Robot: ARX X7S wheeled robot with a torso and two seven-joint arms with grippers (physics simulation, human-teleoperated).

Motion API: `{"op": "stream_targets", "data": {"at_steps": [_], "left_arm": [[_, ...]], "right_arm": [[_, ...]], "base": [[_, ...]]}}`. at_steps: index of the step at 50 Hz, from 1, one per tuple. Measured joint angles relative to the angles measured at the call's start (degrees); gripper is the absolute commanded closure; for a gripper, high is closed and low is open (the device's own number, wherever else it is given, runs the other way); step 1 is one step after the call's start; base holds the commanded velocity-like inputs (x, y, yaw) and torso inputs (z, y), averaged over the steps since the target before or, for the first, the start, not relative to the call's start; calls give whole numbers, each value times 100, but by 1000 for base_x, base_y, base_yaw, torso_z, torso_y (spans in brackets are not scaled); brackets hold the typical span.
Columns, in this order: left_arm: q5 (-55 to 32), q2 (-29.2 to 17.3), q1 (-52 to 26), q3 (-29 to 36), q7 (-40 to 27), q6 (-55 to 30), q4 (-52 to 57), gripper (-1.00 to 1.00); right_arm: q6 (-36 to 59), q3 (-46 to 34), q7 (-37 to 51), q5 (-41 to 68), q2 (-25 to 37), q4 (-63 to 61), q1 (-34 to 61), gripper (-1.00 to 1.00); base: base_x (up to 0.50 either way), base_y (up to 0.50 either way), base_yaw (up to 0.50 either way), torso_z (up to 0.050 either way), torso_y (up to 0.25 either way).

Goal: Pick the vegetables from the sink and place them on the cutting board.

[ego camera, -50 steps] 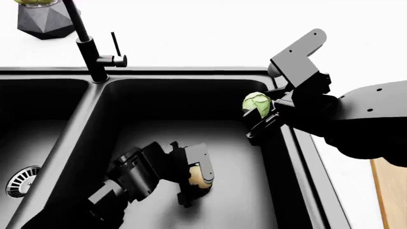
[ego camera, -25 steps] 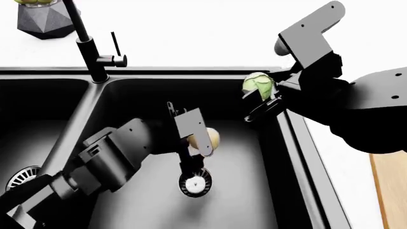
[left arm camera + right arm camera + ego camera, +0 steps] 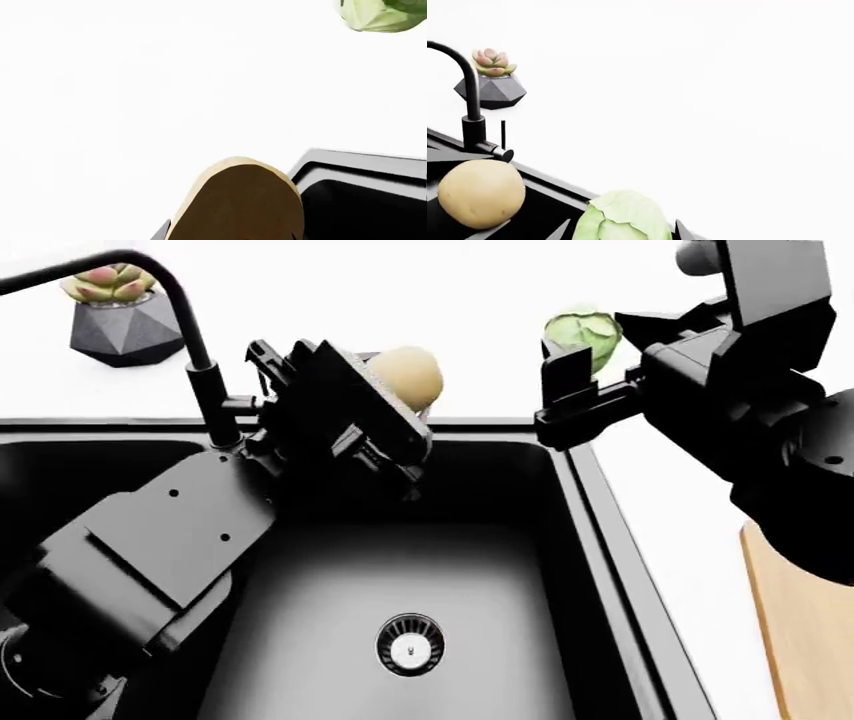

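Since the earlier frames both arms have risen out of the sink (image 3: 627, 570), and the head view has shifted so the succulent pot (image 3: 124, 315) now shows whole. The left arm slants up from the lower left, its left gripper (image 3: 387, 405) clamped on the potato (image 3: 407, 375), held above the basin's back rim beside the faucet (image 3: 187, 340). The right arm reaches in from the right, its right gripper (image 3: 587, 365) closed around the cabbage (image 3: 582, 333), over the white table (image 3: 467, 300) past the sink's right corner. The basin holds only its round drain (image 3: 407, 645). The cutting board (image 3: 801, 640) lies at the right edge, below the right arm.
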Motion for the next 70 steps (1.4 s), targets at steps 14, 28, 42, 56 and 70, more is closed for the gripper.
{"op": "stream_targets", "data": {"at_steps": [14,28,42,56,70], "left_arm": [[-369,-152,662,-945,-1133,-379,1397,100],[-597,-126,1122,-1242,-1598,-490,2076,100],[-524,19,1173,-1169,-1825,-475,2184,100],[-453,140,1144,-1214,-2019,-435,2145,100],[-443,187,1139,-1226,-2125,-457,2120,100]], "right_arm": [[-523,388,540,170,205,-835,-449,100],[-881,618,766,280,298,-1403,-732,100],[-1140,819,720,207,419,-1588,-1016,100],[-1264,904,680,190,478,-1618,-1162,100],[-1320,935,675,214,499,-1636,-1211,100]], "base": [[-297,0,0,0,250],[-333,-71,0,0,18],[-11,-500,0,0,0],[0,-500,0,0,0],[0,-500,0,0,1]]}}
